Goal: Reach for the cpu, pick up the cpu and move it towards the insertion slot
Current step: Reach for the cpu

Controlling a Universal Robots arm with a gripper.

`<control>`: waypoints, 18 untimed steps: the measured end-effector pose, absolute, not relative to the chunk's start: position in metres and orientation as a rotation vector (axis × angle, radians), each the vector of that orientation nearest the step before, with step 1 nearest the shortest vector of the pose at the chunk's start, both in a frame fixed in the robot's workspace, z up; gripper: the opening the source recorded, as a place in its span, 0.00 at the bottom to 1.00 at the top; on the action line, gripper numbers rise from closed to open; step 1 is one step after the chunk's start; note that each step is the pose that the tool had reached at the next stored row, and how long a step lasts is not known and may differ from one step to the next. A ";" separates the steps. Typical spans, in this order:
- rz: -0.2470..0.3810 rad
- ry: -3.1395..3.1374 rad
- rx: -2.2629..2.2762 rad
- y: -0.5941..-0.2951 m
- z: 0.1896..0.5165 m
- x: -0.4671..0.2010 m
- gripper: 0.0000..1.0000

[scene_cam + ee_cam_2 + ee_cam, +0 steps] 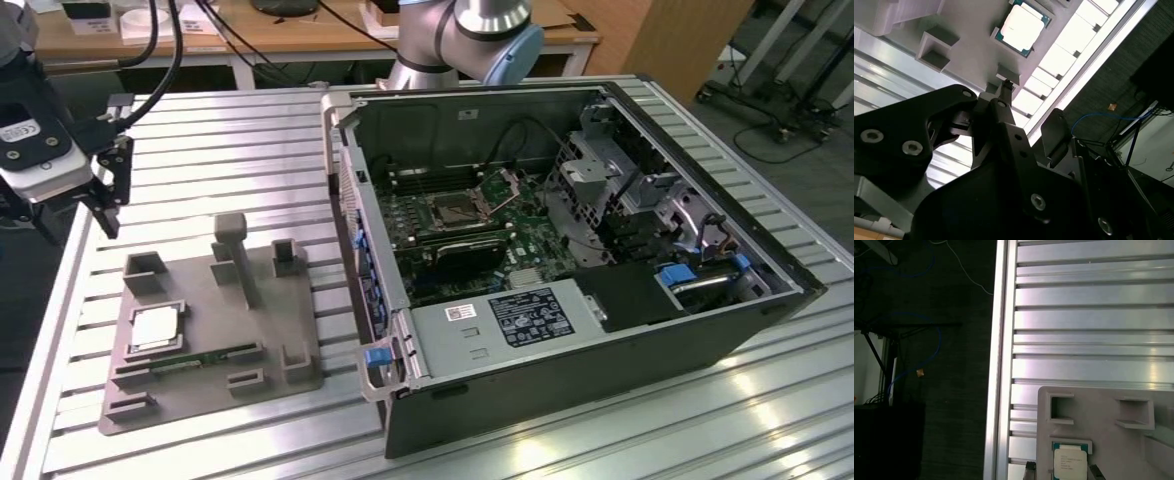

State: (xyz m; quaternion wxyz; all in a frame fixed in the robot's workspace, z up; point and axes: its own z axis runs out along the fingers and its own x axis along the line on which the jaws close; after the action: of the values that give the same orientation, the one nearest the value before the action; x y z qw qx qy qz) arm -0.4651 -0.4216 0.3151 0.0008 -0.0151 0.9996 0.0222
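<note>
Nearest the lens in the second wrist view is the dark linkage of my gripper (1031,102), its jaws spread apart and holding nothing. In the first wrist view the two fingertips (1029,471) stand one to each side of the chip, with clear air between.

The cpu (156,327) lies flat in a shallow recess of the grey tray (200,290), silver face up, towards the exterior view's left. The tray rests on the slatted metal table (227,130), just beside the open computer case (601,330). Inside the case the insertion slot (461,208) sits on the green board, its hinged plate raised – well apart from the chip.

From the exterior view I judge the gripper high above the tray's far corner, so this is the reach, not yet a grasp. To do it well I would square the jaws to two opposite edges of the chip and centre over it before descending. The chip is thin and sunk in its recess – little rim to catch – so I'd want a straight, level approach and a light squeeze.
</note>
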 end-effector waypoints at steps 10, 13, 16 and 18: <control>0.070 3.139 -0.048 -0.422 0.315 -0.465 0.51; 0.070 3.139 -0.048 -0.422 0.315 -0.465 0.51; 0.070 3.139 -0.048 -0.422 0.315 -0.465 0.52; 0.070 3.139 -0.048 -0.422 0.315 -0.465 0.57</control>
State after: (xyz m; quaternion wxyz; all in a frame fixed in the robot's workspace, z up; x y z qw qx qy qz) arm -0.4651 -0.4219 0.3145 0.0008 -0.0152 0.9996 0.0222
